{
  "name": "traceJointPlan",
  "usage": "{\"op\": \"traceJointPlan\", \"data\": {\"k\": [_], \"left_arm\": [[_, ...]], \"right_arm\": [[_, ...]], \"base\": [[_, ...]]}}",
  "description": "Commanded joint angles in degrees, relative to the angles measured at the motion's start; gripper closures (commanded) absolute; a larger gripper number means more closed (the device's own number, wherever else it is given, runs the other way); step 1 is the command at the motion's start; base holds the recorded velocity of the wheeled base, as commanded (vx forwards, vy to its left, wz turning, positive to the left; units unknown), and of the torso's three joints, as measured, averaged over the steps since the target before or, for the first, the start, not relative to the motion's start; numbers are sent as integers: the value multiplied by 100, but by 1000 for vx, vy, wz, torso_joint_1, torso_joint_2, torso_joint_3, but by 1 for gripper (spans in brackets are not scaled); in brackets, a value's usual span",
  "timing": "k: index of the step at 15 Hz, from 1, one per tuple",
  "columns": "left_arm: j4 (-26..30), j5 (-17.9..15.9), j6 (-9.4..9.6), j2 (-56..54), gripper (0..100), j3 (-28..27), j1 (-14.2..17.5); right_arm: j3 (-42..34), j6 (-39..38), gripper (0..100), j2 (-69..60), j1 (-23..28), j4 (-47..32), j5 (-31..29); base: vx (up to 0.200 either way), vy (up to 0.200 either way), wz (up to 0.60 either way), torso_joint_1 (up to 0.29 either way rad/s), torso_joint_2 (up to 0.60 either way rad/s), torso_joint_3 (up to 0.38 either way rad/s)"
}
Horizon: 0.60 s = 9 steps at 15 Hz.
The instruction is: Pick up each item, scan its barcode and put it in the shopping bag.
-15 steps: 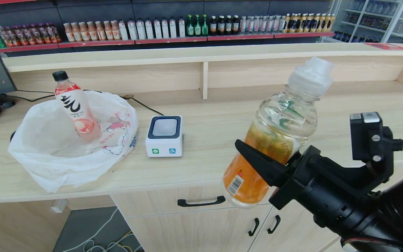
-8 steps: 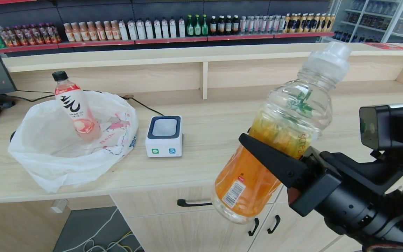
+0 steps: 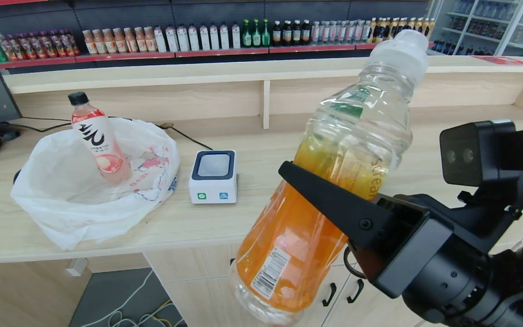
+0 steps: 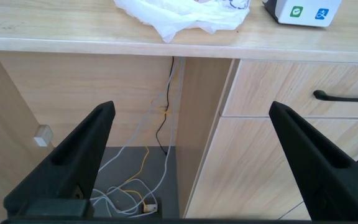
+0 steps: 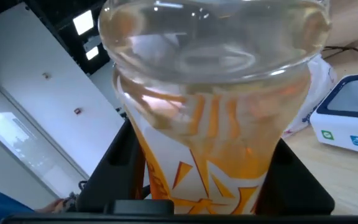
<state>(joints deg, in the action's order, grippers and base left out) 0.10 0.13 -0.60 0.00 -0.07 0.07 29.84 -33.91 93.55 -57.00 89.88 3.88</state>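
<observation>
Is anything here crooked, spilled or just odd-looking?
The pink bottle leans askew, sticking out of the shopping bag. The orange bottle in the right claw is tilted too, but capped. Nothing looks spilled.

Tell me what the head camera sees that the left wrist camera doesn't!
Head view: the orange bottle tilted in the right gripper, the pink bottle in the shopping bag, and shelves of drinks. Left wrist view: the open left gripper, down by the cabinet front. Both: the shopping bag, the scanner and a drawer handle.
</observation>
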Motion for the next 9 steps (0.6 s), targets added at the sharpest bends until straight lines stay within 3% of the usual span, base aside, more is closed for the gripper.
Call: {"op": "traceJointPlan", "data": {"k": [1, 9], "left_arm": [[-1, 4, -2, 0, 0, -1, 1], [-1, 4, -2, 0, 0, -1, 1]], "right_arm": [[66, -124, 100, 102, -39, 12, -1], [-93, -757, 100, -364, -171, 12, -10]], "base": [[0, 0, 0, 0, 0, 0], [0, 0, 0, 0, 0, 0]]}}
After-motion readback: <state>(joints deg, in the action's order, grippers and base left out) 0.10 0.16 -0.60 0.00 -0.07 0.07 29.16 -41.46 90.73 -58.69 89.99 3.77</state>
